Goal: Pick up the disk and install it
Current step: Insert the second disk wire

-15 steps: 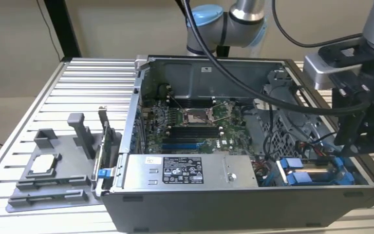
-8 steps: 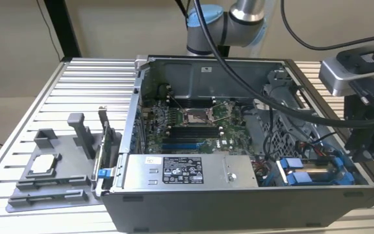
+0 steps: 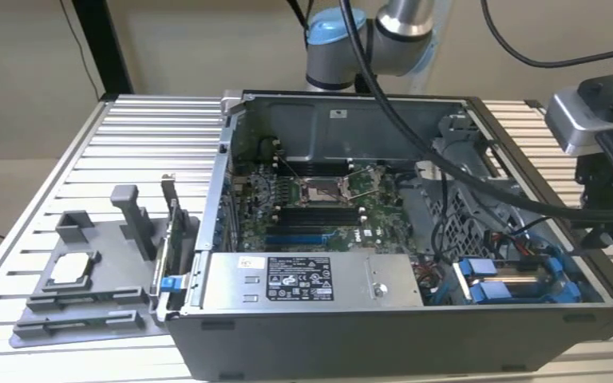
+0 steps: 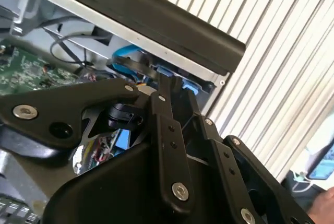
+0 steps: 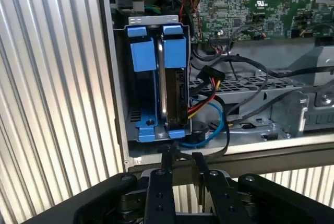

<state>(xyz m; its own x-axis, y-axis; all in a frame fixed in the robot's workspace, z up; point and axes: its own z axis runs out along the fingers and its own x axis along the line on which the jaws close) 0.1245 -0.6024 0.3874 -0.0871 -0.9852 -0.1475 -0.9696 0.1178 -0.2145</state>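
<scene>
The disk (image 5: pixel 172 91) stands on edge in the blue-framed drive bay (image 5: pixel 142 51) at the corner of the open computer case, its silver edge between two blue carrier tabs. In the exterior view the disk (image 3: pixel 511 276) shows as a shiny strip between blue frames at the case's front right. My gripper (image 5: pixel 183 156) hovers just outside that bay, over the case's dark rim and in line with the disk. It is open by a narrow gap, with nothing between its black fingers (image 4: pixel 163 85). My black wrist assembly (image 3: pixel 610 187) hangs over the case's right wall.
Red, yellow and blue cables (image 5: pixel 209 104) run close beside the bay. The grey power-supply box (image 3: pixel 306 279) and the motherboard (image 3: pixel 318 199) fill the case. On the exterior view's left, a grey fixture (image 3: pixel 83 299) holds a small silver chip (image 3: pixel 73 267) and an upright dark card (image 3: pixel 173 231). The table is ribbed metal.
</scene>
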